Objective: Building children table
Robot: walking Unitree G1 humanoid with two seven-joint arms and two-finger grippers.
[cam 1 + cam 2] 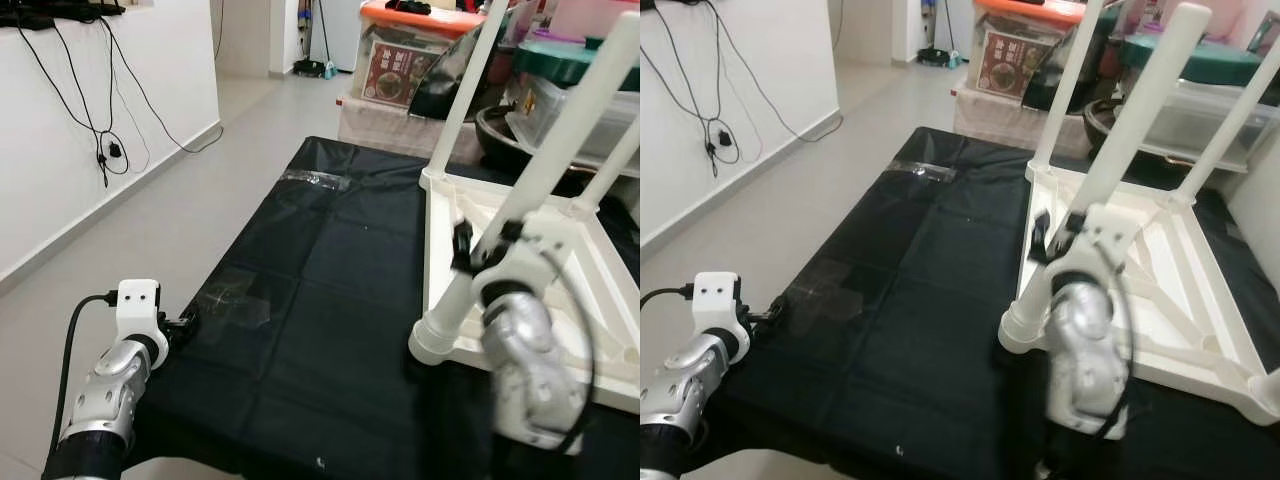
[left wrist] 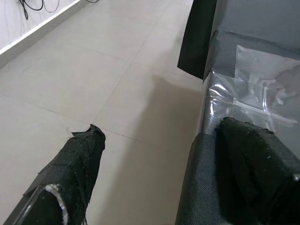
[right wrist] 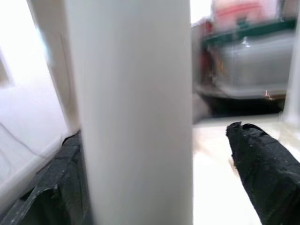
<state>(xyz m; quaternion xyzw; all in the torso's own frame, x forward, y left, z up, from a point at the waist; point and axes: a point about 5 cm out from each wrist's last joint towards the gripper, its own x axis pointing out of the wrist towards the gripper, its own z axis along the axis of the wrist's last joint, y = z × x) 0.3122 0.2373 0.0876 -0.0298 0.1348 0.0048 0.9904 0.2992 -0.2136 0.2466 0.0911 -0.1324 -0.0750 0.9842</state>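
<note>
Right gripper (image 3: 154,178) is spread around a white table leg (image 1: 560,150); left gripper (image 2: 159,183) sits spread at the black tabletop (image 1: 330,270) edge.

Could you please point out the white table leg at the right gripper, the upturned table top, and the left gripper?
white table leg (image 1: 1120,160), right eye view, middle of the shaft.
upturned table top (image 1: 1200,290), right eye view, bare underside panel.
left gripper (image 2: 154,187), left wrist view, midway between fingertips.

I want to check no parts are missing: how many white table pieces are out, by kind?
white round table legs: 3
white upturned tabletop: 1
Total: 4
</note>
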